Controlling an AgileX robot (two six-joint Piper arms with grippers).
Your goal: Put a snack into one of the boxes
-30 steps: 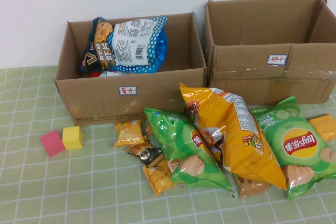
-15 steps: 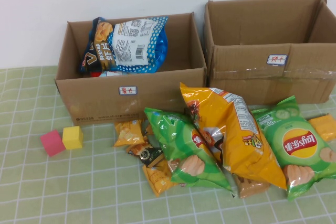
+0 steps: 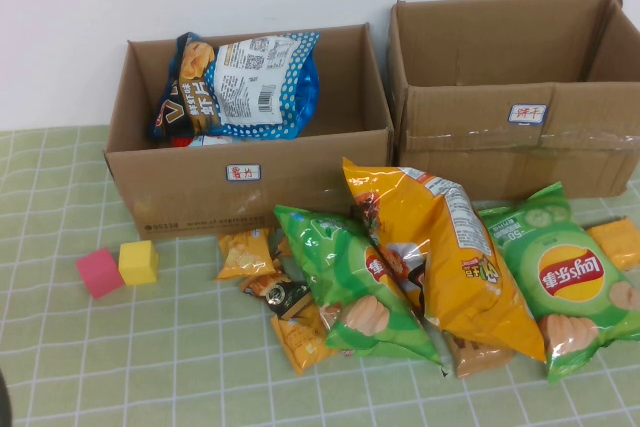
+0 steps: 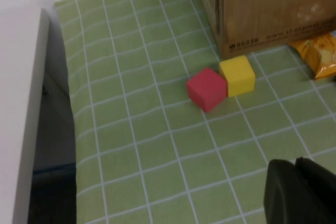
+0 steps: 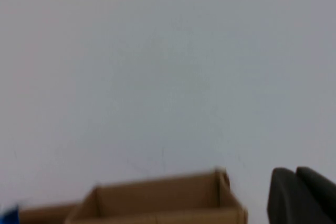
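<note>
The snack [image 3: 440, 247], a large orange-yellow chip bag, lies on the green checked cloth in front of the gap between two cardboard boxes. The box [image 3: 180, 187] with the red-character label stands at the back left and holds a blue and white bag [image 3: 250, 82]. Neither gripper shows in the high view. In the left wrist view my left gripper [image 4: 295, 166] is shut and empty, above the cloth, well short of the red cube [image 4: 206, 88] and the box corner [image 4: 273, 9]. My right gripper [image 5: 295, 174] is shut and empty, facing the white wall above a cardboard box [image 5: 157, 203].
A wider taped box [image 3: 500, 137] stands at the back right. Two green bags [image 3: 350, 282] [image 3: 570, 277] flank the snack, with small orange packets [image 3: 245, 252] around them. A red cube [image 3: 99, 272] and yellow cube [image 3: 138, 261] sit front left. The table's left edge [image 4: 31, 103] is close to my left gripper.
A dark sliver has appeared at the bottom left corner of the high view. Nothing on the table has moved.
</note>
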